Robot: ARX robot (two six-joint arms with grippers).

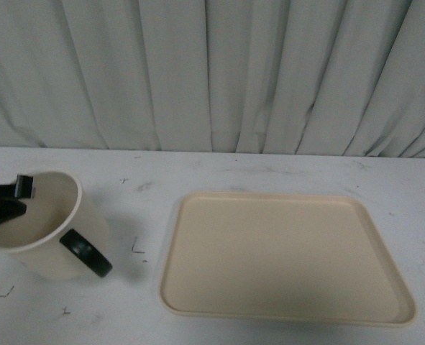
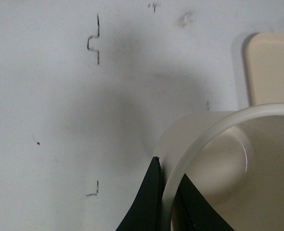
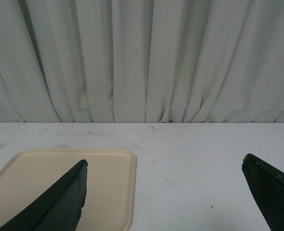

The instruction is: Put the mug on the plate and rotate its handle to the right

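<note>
At far left, the left hand (image 1: 14, 195) is clamped on the rim of the tilted mug (image 1: 61, 215), with its handle (image 1: 86, 253) facing front-right. This looks like the carry. Next, the mug needs moving right and setting upright on the bare plate (image 1: 284, 251). The right hand (image 3: 165, 161) hangs with its fingers apart.

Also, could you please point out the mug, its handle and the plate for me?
mug (image 1: 50, 214): front view, on the inside of its cream wall.
handle (image 1: 87, 254): front view, on the middle of the dark loop.
plate (image 1: 284, 251): front view, on its bare beige floor.
</note>
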